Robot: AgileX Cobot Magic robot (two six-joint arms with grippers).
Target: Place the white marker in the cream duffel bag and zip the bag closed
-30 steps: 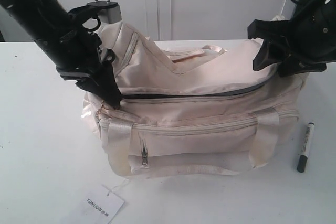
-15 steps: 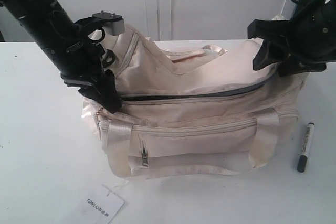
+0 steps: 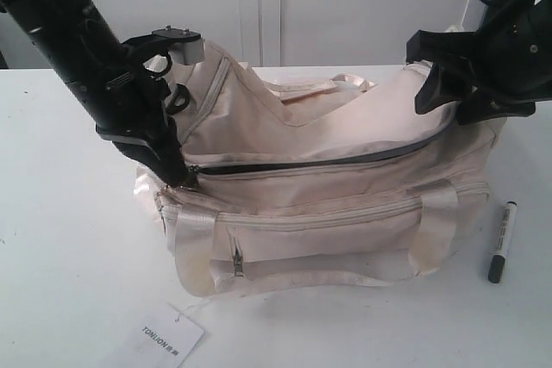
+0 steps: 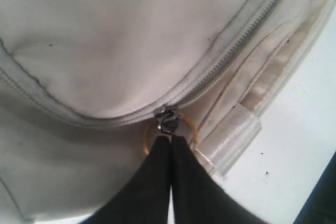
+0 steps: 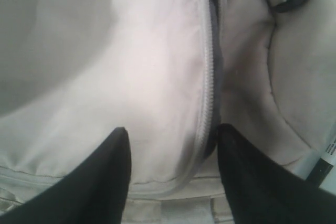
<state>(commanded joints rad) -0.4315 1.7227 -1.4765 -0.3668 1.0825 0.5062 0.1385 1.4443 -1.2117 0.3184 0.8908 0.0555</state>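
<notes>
The cream duffel bag (image 3: 328,204) lies in the middle of the table, its curved top zipper showing a dark gap along most of its length. My left gripper (image 3: 183,180) is at the bag's left end, shut on the zipper pull (image 4: 168,119), whose gold ring shows behind the fingertips (image 4: 157,153). Over the bag's right end my right gripper (image 3: 448,96) stands open, its fingers (image 5: 105,177) spread either side of the zipper seam and fabric. The white marker (image 3: 501,241) lies on the table to the right of the bag, dark cap toward the front.
A white paper tag (image 3: 164,338) on a string lies on the table in front of the bag's left corner. The front pocket zip pull (image 3: 236,258) hangs on the bag's front. A white wall stands behind the white table (image 3: 60,239).
My left gripper has moved slightly down and left along the bag's left end with the zipper pull. The right gripper and marker have not moved.
</notes>
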